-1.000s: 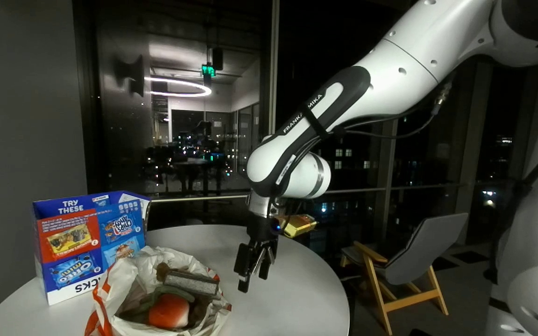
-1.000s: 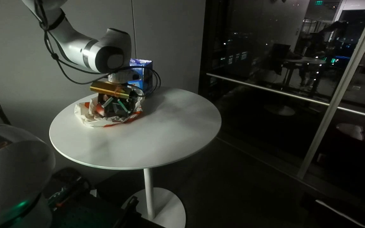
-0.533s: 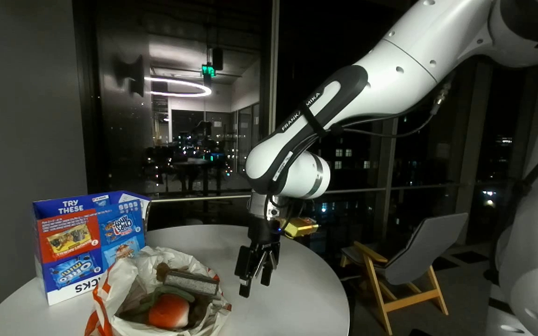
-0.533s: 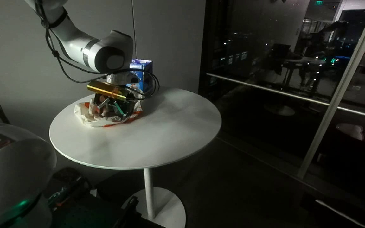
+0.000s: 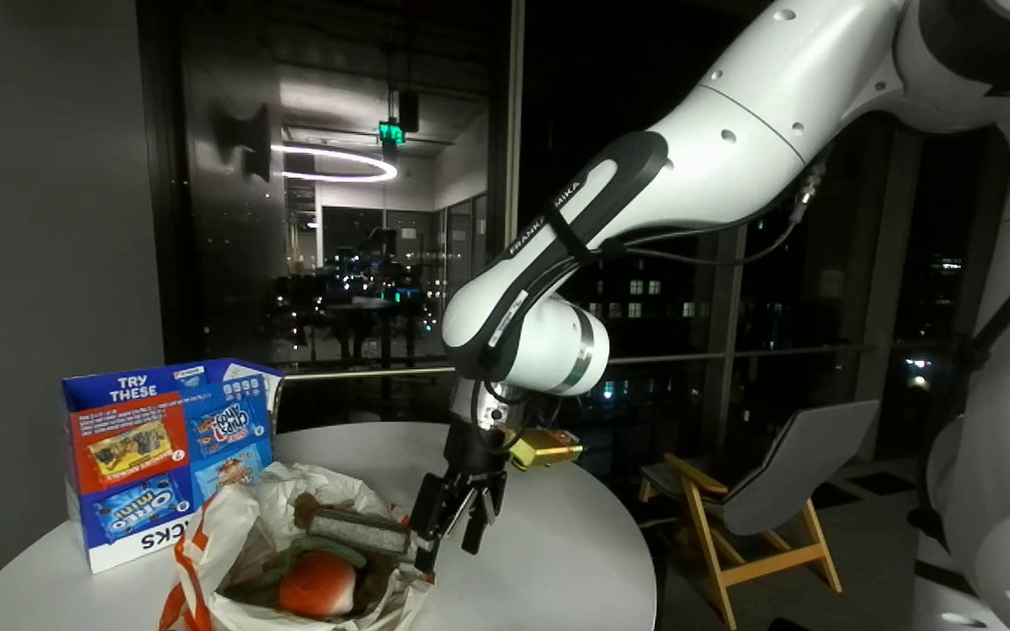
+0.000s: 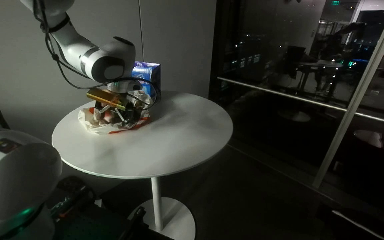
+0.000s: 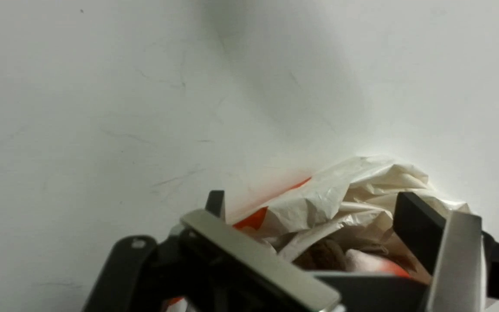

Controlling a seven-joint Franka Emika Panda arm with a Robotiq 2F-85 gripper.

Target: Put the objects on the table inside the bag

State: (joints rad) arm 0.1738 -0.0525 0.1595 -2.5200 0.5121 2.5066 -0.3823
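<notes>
In an exterior view, the bag (image 5: pixel 229 530) holds block (image 5: pixel 358 531) and red item (image 5: pixel 318 585); the box (image 5: pixel 170 464), at ten o'clock, perhaps remains. The gripper (image 5: pixel 448 554), at three, gapes wide, empty.

On the table (image 5: pixel 571 548), objects (image 5: pixel 318 585) in a bag (image 5: pixel 226 536), box (image 5: pixel 170 449) behind it.

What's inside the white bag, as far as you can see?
The bag holds a red-and-white object, a gray block, a green piece and a brown thing. Anything beneath them is covered.
</notes>
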